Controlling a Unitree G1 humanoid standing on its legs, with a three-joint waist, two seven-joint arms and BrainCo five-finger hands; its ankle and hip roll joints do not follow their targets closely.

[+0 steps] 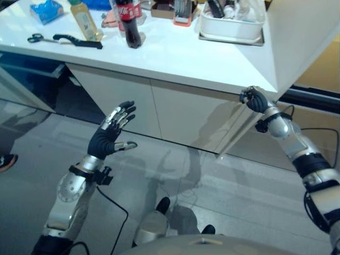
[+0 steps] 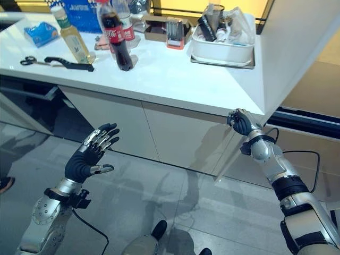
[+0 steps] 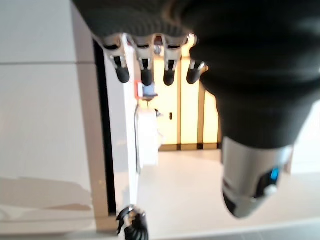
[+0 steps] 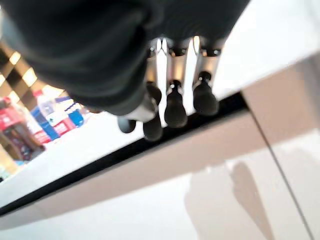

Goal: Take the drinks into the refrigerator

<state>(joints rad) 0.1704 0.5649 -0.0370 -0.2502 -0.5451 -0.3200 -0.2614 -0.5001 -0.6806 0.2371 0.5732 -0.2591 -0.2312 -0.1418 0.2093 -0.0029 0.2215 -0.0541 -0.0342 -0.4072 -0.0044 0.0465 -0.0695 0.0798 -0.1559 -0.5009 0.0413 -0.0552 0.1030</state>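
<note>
Dark cola bottle with red label [image 2: 118,41] and pale yellow drink bottle [image 2: 74,40] upright on white counter [image 2: 175,74], right hand [image 2: 240,121] curled at the white door's top edge [image 2: 229,142], left hand [image 2: 90,151] spread open, holding nothing, label print unreadable

1. Two robot hands: left robot hand [image 1: 109,139], right robot hand [image 1: 254,99].
2. Several drink bottles on the table [image 1: 180,56], among them a cola bottle [image 1: 129,21] and, at its 9 o'clock, a yellow drink bottle [image 1: 86,20].
3. One pair of scissors [image 1: 37,38].
4. One black tool [image 1: 77,41].
5. One white tub [image 1: 231,24].
6. One blue packet [image 1: 46,10].
</note>
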